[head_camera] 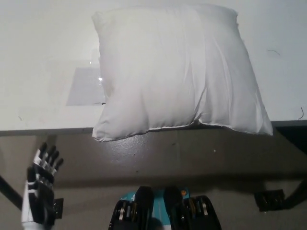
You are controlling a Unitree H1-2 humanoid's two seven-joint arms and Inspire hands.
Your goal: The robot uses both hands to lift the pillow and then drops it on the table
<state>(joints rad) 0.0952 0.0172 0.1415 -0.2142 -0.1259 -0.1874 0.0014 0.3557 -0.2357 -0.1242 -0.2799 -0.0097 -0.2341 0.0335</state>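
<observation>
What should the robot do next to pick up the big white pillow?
Probably move the left hand toward the pillow's left side. The hand is in front of the table edge, above table height, holding nothing, and the pillow lies untouched. The right hand isn't in view.

pillow (177,72) on table (43,57), overhanging near edge | left hand (41,184) in front of edge, lower left

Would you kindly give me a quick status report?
Left hand above table height, in front of table, open, holding nothing. Right hand not visible. Pillow flat on table, overhanging near edge. Nothing on it.
</observation>
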